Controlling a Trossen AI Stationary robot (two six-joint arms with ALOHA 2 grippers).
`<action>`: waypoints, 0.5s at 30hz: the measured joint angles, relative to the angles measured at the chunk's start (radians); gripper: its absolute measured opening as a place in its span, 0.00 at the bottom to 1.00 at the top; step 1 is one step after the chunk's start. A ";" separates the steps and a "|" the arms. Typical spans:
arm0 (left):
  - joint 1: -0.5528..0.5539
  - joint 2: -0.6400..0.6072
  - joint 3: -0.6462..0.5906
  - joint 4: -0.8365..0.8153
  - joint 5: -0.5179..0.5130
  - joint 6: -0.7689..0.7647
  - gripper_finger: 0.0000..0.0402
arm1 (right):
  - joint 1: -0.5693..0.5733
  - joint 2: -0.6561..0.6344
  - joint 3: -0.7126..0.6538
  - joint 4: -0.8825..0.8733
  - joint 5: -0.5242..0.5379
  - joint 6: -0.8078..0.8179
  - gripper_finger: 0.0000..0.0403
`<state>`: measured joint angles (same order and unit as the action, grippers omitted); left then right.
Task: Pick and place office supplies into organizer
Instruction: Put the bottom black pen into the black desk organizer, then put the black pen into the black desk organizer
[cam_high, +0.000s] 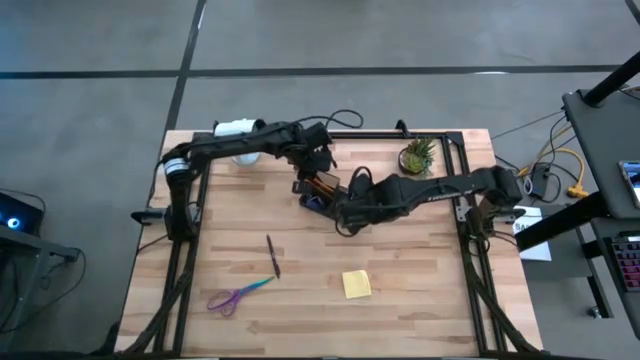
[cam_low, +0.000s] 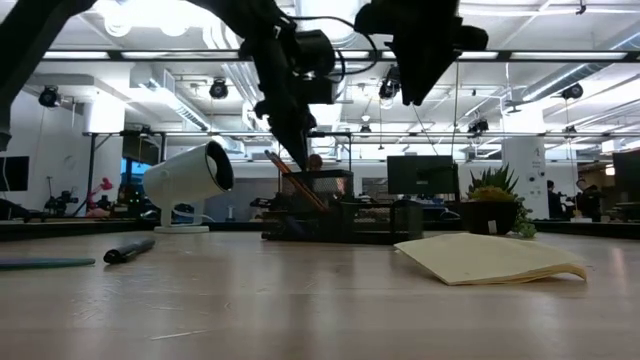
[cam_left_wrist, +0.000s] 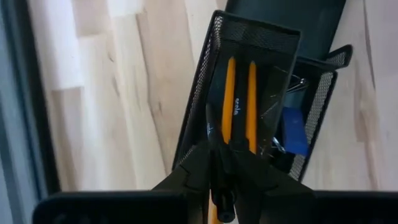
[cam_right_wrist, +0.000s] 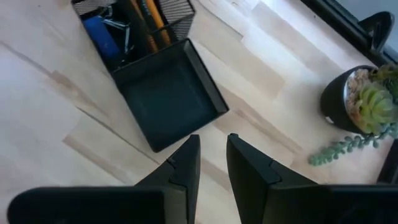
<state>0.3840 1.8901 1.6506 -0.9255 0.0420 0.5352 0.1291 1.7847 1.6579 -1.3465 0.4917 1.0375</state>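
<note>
The left pincer (cam_left_wrist: 222, 186) is clamped on a thin dark pen (cam_left_wrist: 214, 149), its tip inside the tall mesh section of the black wire-mesh organizer (cam_high: 322, 188), beside two orange pencils (cam_left_wrist: 239, 99). The right pincer (cam_right_wrist: 212, 155) hangs just beside the organizer's low tray with its fingers slightly apart, holding nothing. Away from the organizer on the wooden bench (cam_high: 430, 260) lie another dark pen (cam_high: 272, 256), purple-and-blue scissors (cam_high: 238, 295) and a yellow square sticky-note pad (cam_high: 356, 284).

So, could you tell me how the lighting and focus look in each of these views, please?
Low view: ceiling lights glare from behind, so both arms and the organizer are silhouettes, with the near tabletop blurred. High view: even light, soft shadows. Left wrist view: the left gripper is dark and blurred, the orange pencils sharp. Right wrist view: bright, the plant slightly soft.
</note>
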 joint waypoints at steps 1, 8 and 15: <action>-0.001 0.006 0.000 -0.002 0.001 -0.002 0.07 | -0.006 -0.002 -0.001 0.001 0.000 -0.014 0.17; -0.008 0.001 -0.002 0.018 0.004 -0.009 0.21 | -0.050 -0.017 -0.006 0.032 -0.012 -0.108 0.17; -0.010 -0.042 -0.004 -0.003 0.003 -0.096 0.34 | -0.108 -0.036 -0.058 0.194 -0.104 -0.239 0.17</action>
<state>0.3735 1.8477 1.6462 -0.9289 0.0448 0.4394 0.0208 1.7482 1.6003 -1.1526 0.3876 0.7981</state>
